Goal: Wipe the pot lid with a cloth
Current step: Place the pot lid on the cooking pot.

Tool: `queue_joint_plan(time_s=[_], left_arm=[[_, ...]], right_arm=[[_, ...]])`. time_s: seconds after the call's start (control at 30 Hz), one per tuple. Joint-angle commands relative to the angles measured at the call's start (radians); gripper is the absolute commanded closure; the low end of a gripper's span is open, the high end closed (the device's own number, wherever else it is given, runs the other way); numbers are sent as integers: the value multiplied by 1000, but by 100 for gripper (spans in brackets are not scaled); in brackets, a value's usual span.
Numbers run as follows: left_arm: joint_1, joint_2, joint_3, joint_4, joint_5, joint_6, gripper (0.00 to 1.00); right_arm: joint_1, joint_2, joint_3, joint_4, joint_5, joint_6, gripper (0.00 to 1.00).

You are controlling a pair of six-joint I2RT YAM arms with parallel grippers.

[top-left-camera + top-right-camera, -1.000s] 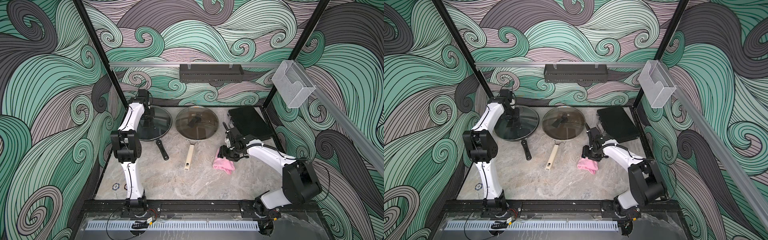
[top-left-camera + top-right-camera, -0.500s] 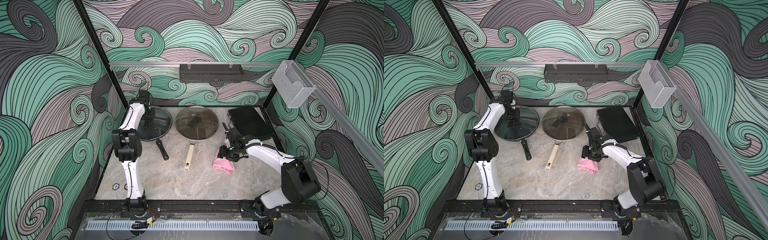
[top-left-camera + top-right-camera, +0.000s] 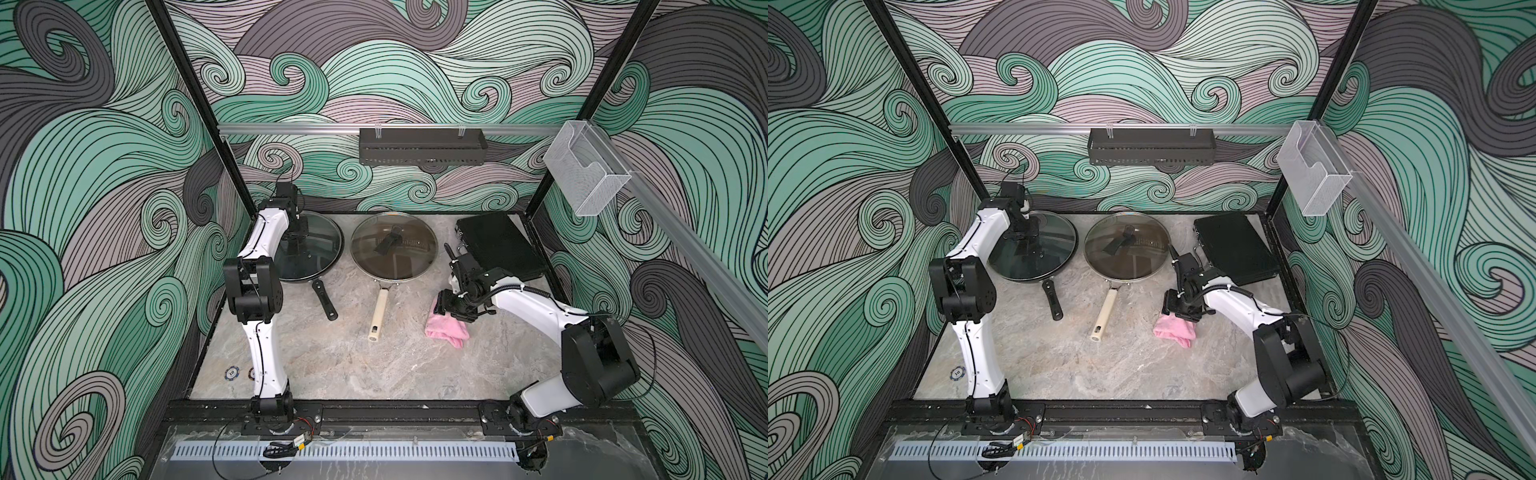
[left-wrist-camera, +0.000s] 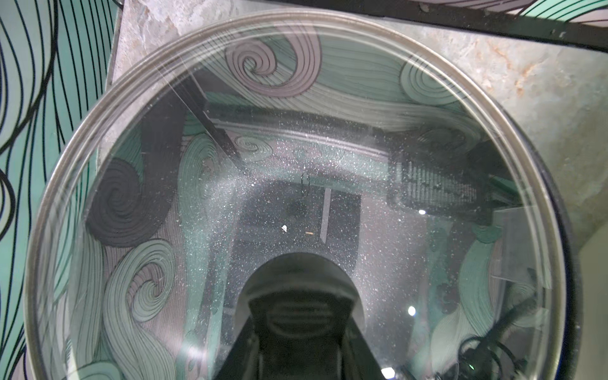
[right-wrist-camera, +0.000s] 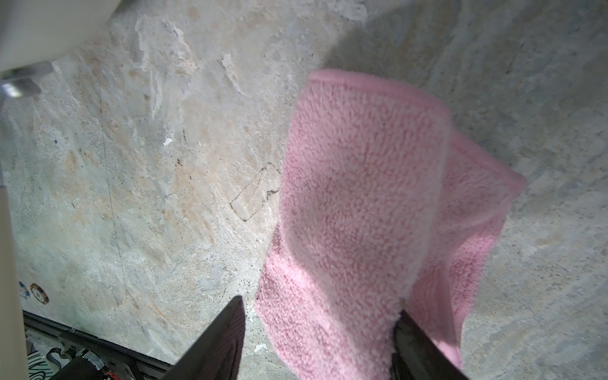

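— Step?
— Reaching for cloth (image 3: 446,328), on table (image 3: 332,365), well apart from lid (image 3: 320,253); straddling it with spread right gripper (image 5: 319,307), not yet pinching. Clamping knob (image 4: 299,289) with left gripper (image 3: 296,245).
— Next?
— Likely: close, lift, carry to lid.

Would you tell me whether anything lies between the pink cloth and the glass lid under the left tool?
Yes. The covered cream-handled pan lies between the cloth and that glass lid; lifting the cloth over it seems wise.

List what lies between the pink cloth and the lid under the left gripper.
The cream-handled pan, covered by its own glass lid, lies between them; both top views show it.
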Motion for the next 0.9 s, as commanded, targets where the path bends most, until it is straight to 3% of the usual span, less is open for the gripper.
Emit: queue_joint_plan(time_s=[0.0,0.53,0.63,0.73,0.87], left_arm=[[7,-32,16,85,18,-18,100],[8,-43,2,50,67,-41,99],[8,-50,2,37,73,-49,85],[9,-62,2,29,71,-53,75],[10,-87,1,27,66,-60,69]], right_arm=[[-7,12,20,-18,-5,9,35],[-7,13,26,-12,-13,16,33],[-7,-5,35,-12,-11,19,24],[-10,-24,40,-13,-5,22,22],[-19,-44,44,-18,-4,22,20]])
